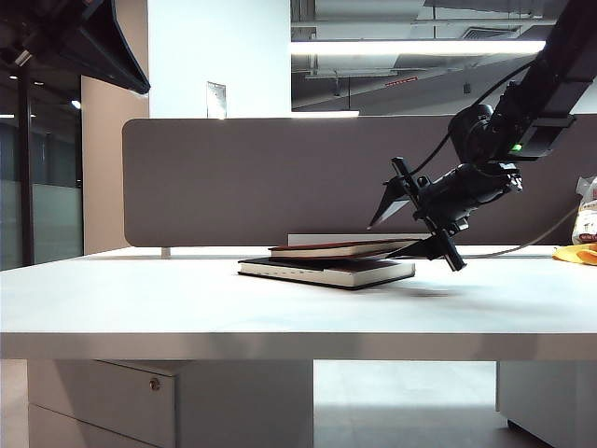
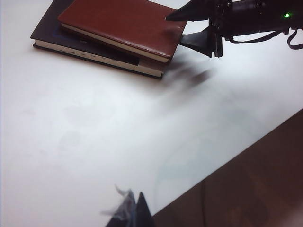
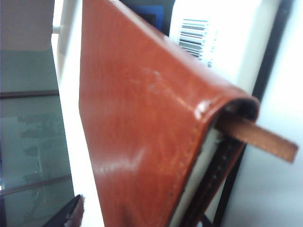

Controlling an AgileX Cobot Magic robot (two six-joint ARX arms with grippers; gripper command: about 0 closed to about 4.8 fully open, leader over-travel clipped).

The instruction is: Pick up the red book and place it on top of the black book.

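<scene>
The red book (image 1: 340,248) lies tilted on top of the black book (image 1: 322,271) in the middle of the white table (image 1: 140,299). My right gripper (image 1: 403,235) stands open at the stack's right end: one finger is raised well above the red cover and the other is low at the book's edge. In the left wrist view the red book (image 2: 123,23) sits askew on the black book (image 2: 52,35), with the right gripper (image 2: 177,29) beside it. The red book's cover (image 3: 137,132) fills the right wrist view. My left gripper (image 2: 135,210) hangs shut over bare table, far from the books.
A grey partition (image 1: 261,177) runs along the table's back edge. A yellow thing (image 1: 576,254) and a packet lie at the far right. The table's edge (image 2: 227,165) runs near the left gripper.
</scene>
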